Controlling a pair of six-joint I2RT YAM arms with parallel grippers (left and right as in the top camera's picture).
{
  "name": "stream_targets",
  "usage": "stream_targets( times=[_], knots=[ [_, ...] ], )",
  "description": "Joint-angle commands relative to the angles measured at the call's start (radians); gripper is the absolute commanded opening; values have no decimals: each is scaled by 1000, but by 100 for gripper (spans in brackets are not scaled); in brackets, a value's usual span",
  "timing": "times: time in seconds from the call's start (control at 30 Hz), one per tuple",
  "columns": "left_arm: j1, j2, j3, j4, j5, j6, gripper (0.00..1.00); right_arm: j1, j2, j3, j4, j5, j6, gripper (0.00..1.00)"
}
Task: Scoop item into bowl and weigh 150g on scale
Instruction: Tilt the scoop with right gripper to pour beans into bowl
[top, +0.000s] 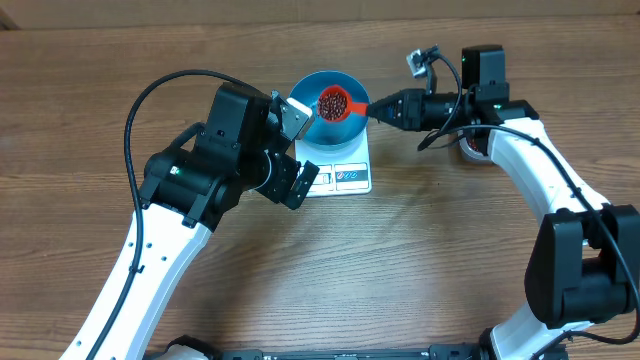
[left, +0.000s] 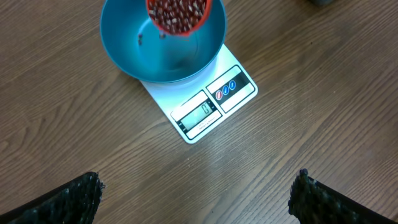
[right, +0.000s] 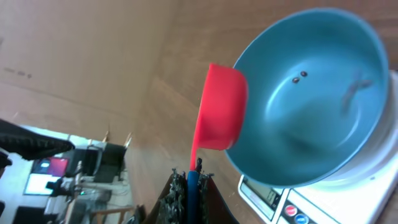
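The right pincer (top: 378, 107), clamped on the red plastic scoop (top: 350, 104), holds small dark red-brown beans (top: 332, 102) over the round bright-blue bowl (top: 318, 137), which sits on the flat white scale (top: 346, 177) on the wooden desk (top: 420, 250), likely so each pour registers. The left pincer (left: 198, 185) hangs wide open and empty, just left of the scale.

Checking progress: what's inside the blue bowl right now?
A couple of loose beans lie in the blue bowl; the bean-filled red scoop above hides part of its floor.
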Motion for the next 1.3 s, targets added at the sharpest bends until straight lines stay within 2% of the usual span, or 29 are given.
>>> stream_targets(
  times=[0.0,0.33,0.47,0.7,1.1,1.27],
  knots=[
    [-1,6,8,1,14,-11,100,0,-13,51,5,22,4,4],
    [-1,6,8,1,14,-10,99,-1,-20,55,5,22,-1,4],
    [-1,6,8,1,14,-10,100,8,-29,55,-6,39,-56,4],
    [-1,6,8,1,14,-11,100,31,-103,55,-63,219,-161,4],
    [-1,6,8,1,14,-11,99,50,-142,55,-111,282,-247,4],
    [-1,6,8,1,14,-10,100,86,-142,55,-116,370,-270,4]
  ],
)
